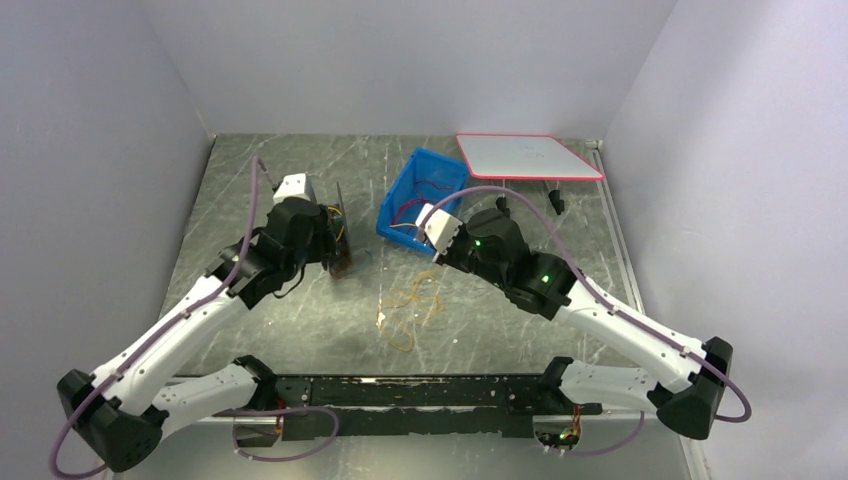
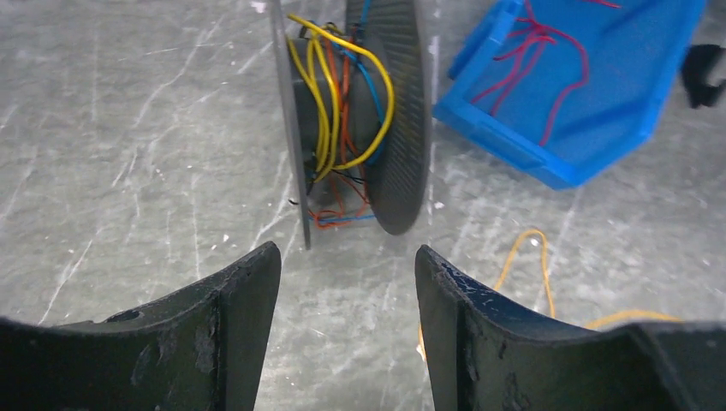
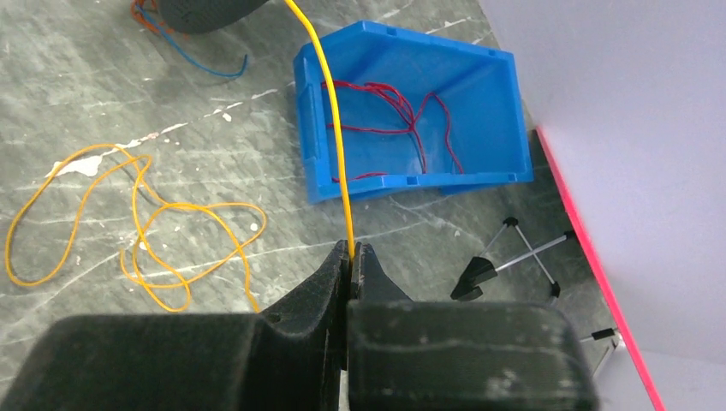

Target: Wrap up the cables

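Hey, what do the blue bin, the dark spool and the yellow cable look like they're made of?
The blue bin: moulded plastic, probably; uniform colour, soft sheen, stiff lipped rim. The dark spool: likely plastic, matte, finely ribbed flange face; could be printed. The yellow cable: thin wire in glossy plastic insulation, judging by its smooth bends; core not visible.

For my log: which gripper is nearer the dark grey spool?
Left. The left gripper stands open before the spool; the right gripper, gripping a yellow cable, is farther, by the blue plastic bin.
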Controlling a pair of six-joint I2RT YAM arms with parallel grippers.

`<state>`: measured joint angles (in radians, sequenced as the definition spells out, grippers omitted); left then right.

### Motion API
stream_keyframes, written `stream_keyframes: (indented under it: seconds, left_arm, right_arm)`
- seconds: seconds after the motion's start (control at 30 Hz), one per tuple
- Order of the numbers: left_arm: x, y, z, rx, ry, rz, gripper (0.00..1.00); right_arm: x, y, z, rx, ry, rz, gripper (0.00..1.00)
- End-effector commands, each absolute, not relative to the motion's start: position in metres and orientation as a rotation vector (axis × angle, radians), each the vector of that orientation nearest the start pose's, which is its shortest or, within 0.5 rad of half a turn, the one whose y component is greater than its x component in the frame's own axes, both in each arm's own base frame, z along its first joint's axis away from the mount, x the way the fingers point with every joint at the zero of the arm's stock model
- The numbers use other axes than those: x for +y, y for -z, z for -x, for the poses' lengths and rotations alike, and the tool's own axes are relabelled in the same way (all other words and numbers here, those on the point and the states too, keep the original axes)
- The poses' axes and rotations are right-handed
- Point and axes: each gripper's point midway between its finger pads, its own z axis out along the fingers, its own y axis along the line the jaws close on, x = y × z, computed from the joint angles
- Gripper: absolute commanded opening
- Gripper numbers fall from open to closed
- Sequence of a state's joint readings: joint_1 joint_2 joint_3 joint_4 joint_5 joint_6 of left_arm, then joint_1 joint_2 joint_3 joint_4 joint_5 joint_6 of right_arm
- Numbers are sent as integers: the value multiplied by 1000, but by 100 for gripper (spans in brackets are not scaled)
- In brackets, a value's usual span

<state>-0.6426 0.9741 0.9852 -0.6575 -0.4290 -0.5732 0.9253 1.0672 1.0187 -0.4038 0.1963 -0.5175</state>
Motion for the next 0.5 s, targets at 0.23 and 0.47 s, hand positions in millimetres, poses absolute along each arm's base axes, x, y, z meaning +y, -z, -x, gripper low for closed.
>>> stream_keyframes:
  seconds: [0.23, 0.47]
  left_arm:
    - [-104, -191, -299, 2128, 69, 374, 59]
    - [-105, -174, -316, 2164, 129, 388, 48]
  right_arm:
    - [244, -272, -235, 1563, -173, 1172, 0]
    - [249, -278, -227, 1533, -230, 1172, 0]
